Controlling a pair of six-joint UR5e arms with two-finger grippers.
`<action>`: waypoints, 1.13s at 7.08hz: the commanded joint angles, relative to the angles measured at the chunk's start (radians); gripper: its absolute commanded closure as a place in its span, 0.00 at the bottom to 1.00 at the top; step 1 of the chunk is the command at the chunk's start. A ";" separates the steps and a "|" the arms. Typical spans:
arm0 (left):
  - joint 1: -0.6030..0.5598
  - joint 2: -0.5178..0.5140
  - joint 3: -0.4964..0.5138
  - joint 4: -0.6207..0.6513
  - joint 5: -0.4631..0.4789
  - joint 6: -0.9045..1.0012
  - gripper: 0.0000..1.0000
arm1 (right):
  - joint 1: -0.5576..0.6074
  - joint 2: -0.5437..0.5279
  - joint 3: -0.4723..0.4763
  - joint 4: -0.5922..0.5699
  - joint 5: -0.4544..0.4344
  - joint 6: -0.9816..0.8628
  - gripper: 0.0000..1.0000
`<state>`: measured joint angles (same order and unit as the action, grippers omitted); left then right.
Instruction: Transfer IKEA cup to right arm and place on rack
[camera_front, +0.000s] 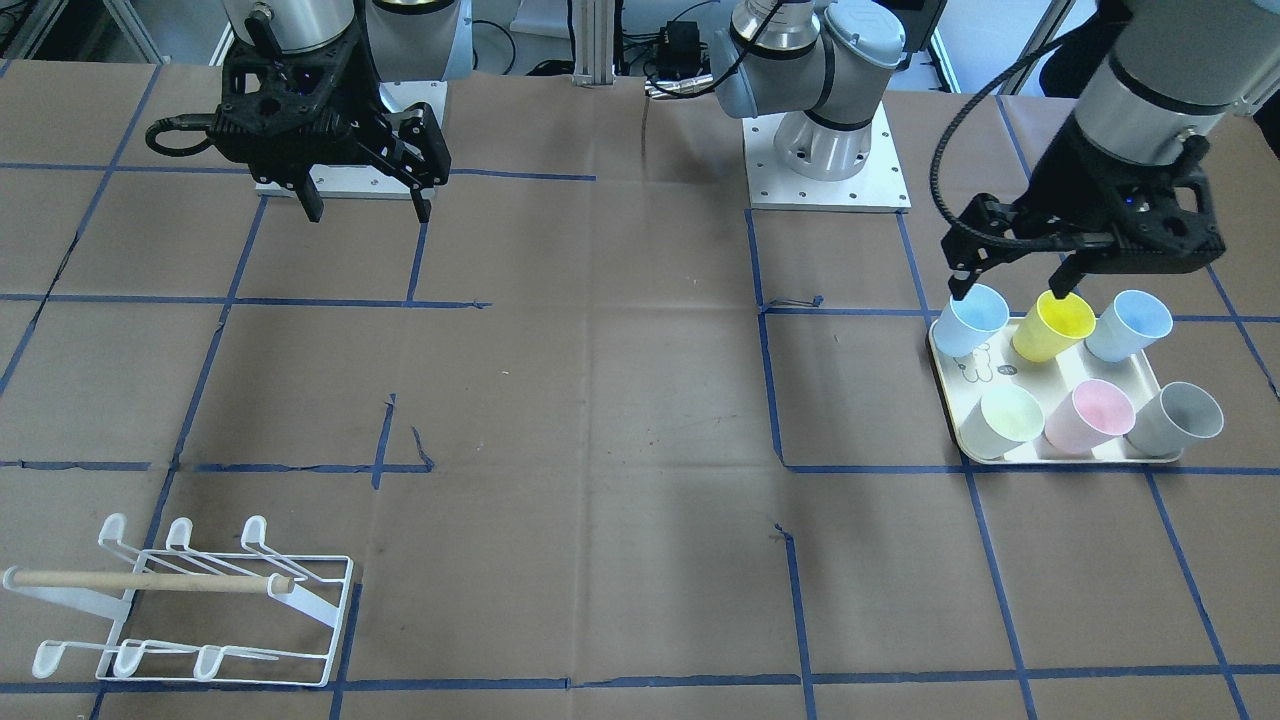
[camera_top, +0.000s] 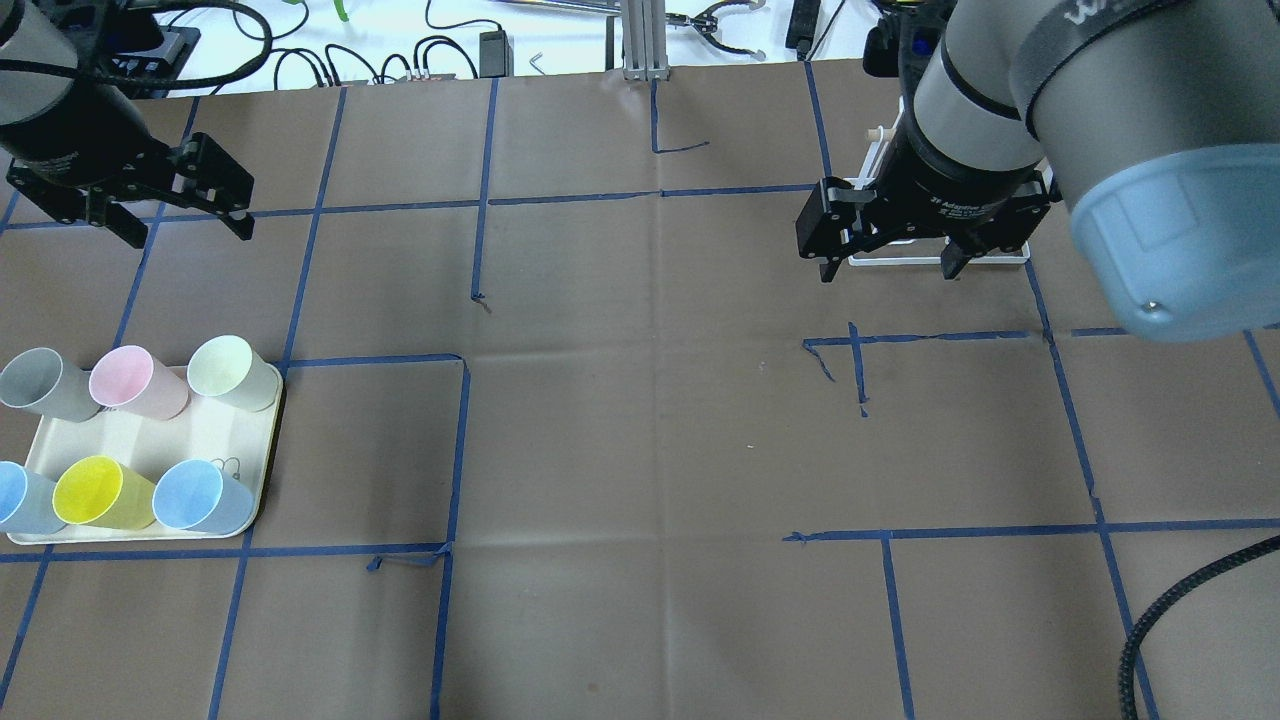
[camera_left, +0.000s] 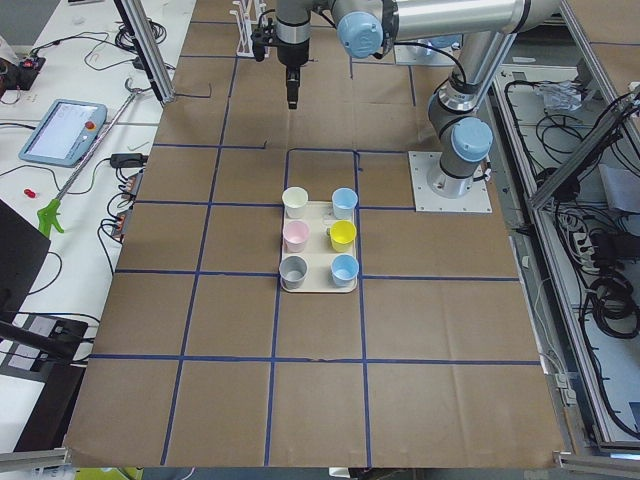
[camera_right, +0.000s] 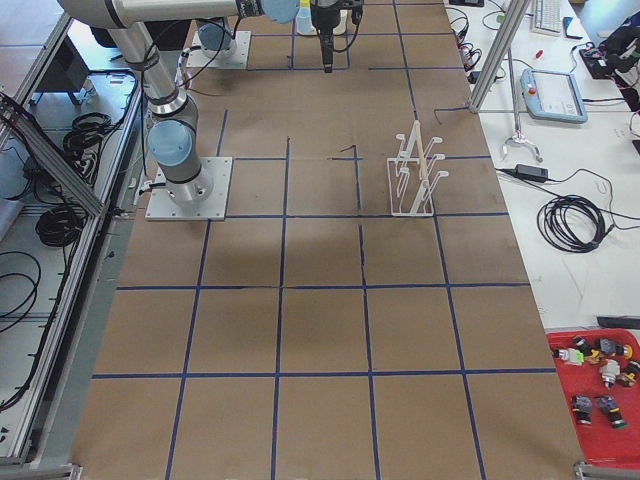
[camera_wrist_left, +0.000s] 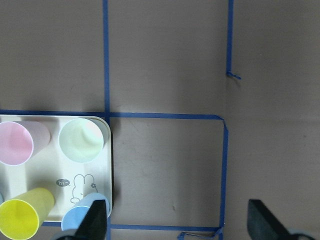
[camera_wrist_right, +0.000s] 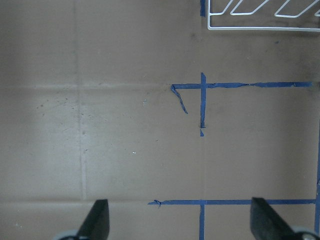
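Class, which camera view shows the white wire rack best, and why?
Exterior front-facing: the whole rack sits unobstructed, prongs and dowel clear. Side views show it small; right wrist only an edge; overhead, the right claw hides most.

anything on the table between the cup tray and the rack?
No. In the front-facing view the stretch from tray to rack is bare brown paper with blue tape lines; no object sits there.
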<state>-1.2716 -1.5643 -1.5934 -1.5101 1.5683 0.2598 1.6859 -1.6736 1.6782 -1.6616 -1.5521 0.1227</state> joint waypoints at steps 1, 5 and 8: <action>0.090 -0.010 0.000 0.001 -0.001 0.106 0.00 | 0.000 0.000 0.003 -0.003 0.001 0.002 0.00; 0.126 -0.065 -0.115 0.159 -0.004 0.183 0.01 | 0.000 0.000 0.008 -0.004 0.000 0.002 0.00; 0.155 -0.094 -0.287 0.347 -0.008 0.223 0.01 | 0.000 0.021 0.026 -0.050 0.003 0.011 0.00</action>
<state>-1.1296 -1.6410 -1.8144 -1.2461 1.5601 0.4563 1.6858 -1.6668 1.6927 -1.6799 -1.5510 0.1290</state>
